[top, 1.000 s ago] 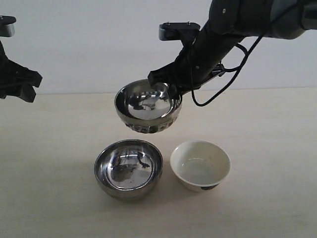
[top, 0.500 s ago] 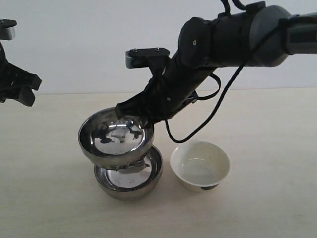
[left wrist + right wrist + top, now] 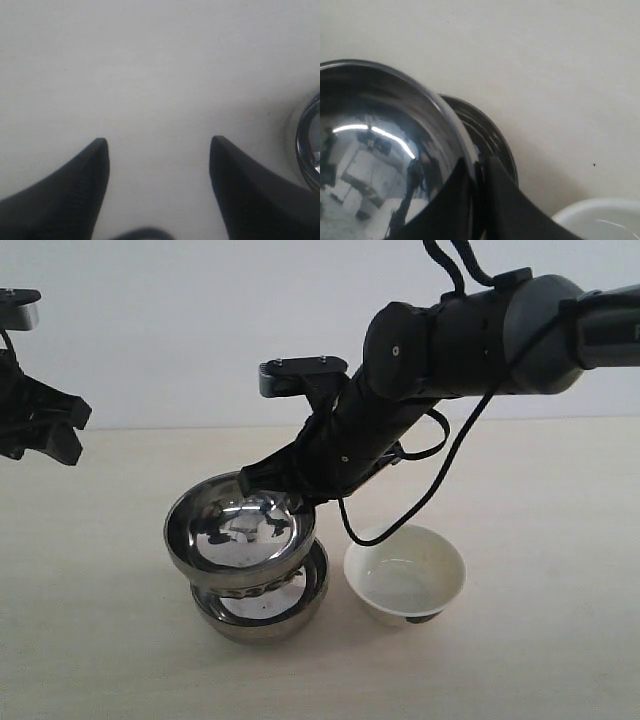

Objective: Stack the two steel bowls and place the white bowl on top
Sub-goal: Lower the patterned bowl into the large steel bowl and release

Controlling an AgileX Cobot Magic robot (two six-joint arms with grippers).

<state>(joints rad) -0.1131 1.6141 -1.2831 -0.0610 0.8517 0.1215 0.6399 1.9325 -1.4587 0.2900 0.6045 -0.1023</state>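
The right tool (image 3: 479, 172) pinches the rim of the embossed steel bowl (image 3: 225, 535). That bowl's base dips into the plain steel bowl (image 3: 295, 608) on the counter (image 3: 540, 570), off-centre toward the left. The white bowl (image 3: 405, 575) sits just beside them. The left tool (image 3: 159, 142) hangs spread, well apart, holding nothing.

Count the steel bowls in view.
2. The embossed steel bowl, gripped at its rim by the right gripper, sits off-centre over the plain steel bowl, left of the white bowl.
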